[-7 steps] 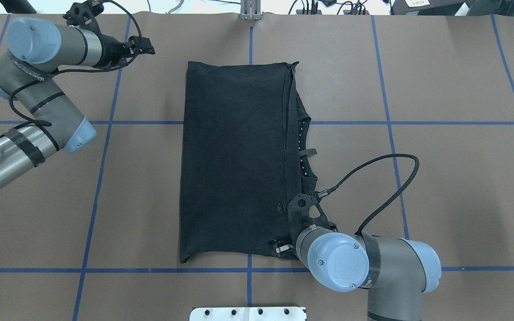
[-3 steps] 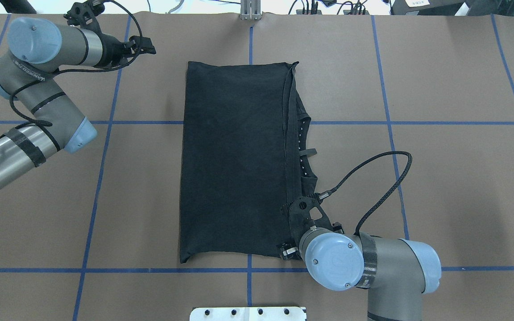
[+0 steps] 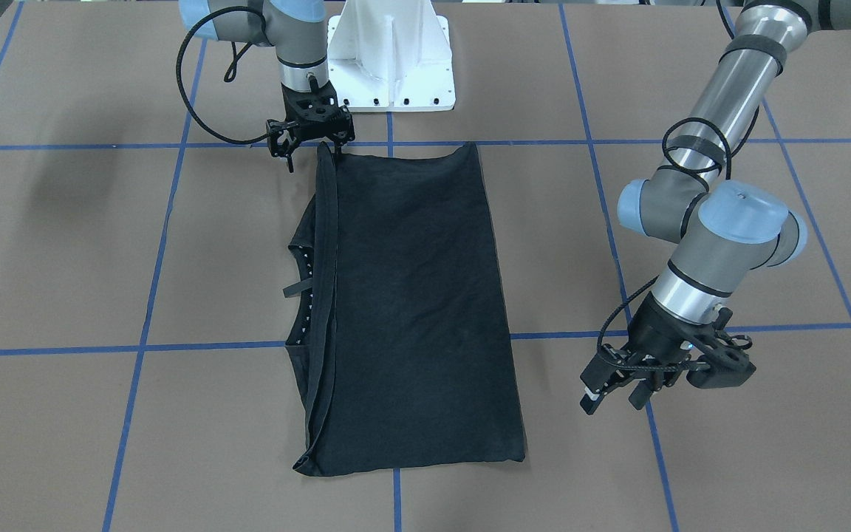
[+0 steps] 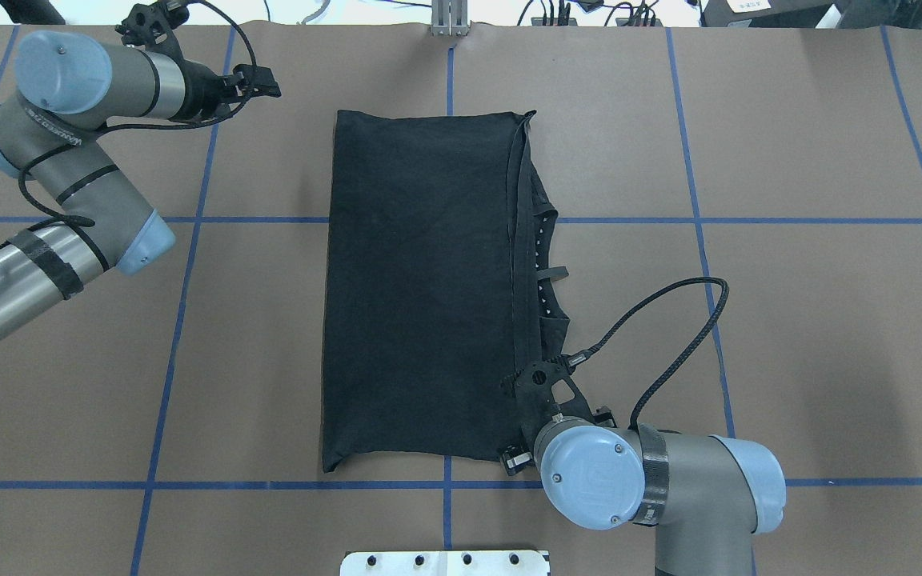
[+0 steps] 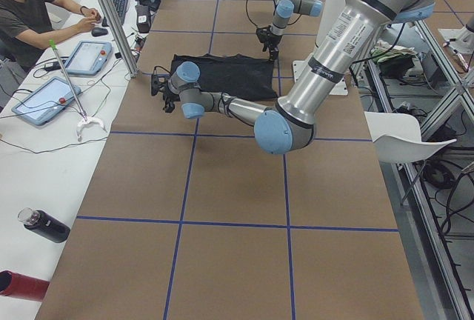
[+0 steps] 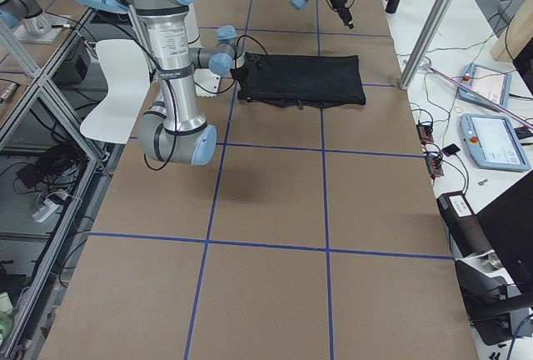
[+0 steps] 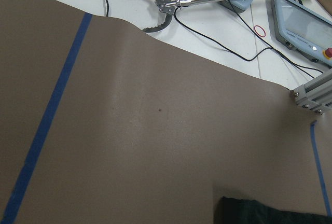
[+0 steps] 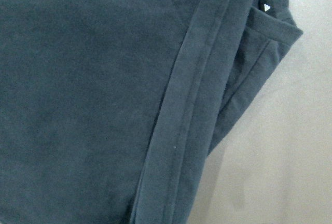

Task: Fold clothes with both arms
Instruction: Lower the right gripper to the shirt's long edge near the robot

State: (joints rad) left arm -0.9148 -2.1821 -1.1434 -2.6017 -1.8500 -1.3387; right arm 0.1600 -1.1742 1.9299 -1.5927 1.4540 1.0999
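Note:
The clothes are one black T-shirt (image 4: 413, 288) folded into a long rectangle in the middle of the table, plain side up. Its collar and a doubled hem (image 8: 181, 105) show along its right edge. My right gripper (image 3: 312, 155) stands open at the shirt's corner nearest the robot's base, its fingers on either side of the hem end. In the overhead view it is mostly hidden under its wrist (image 4: 581, 472). My left gripper (image 3: 612, 401) hangs open and empty over bare table, well left of the shirt's far edge. The shirt's corner (image 7: 270, 211) only just enters the left wrist view.
Blue tape lines (image 4: 189, 220) grid the brown table cover. The white pedestal base (image 3: 388, 66) stands just in front of the shirt. Off the far table edge lie a grabber tool (image 7: 155, 14), tablets (image 5: 44, 98) and cables. A person (image 5: 33, 16) sits there.
My right gripper has slid back along the shirt's right edge toward the robot's base, its cable loop tightening. The left arm and the shirt have barely moved.

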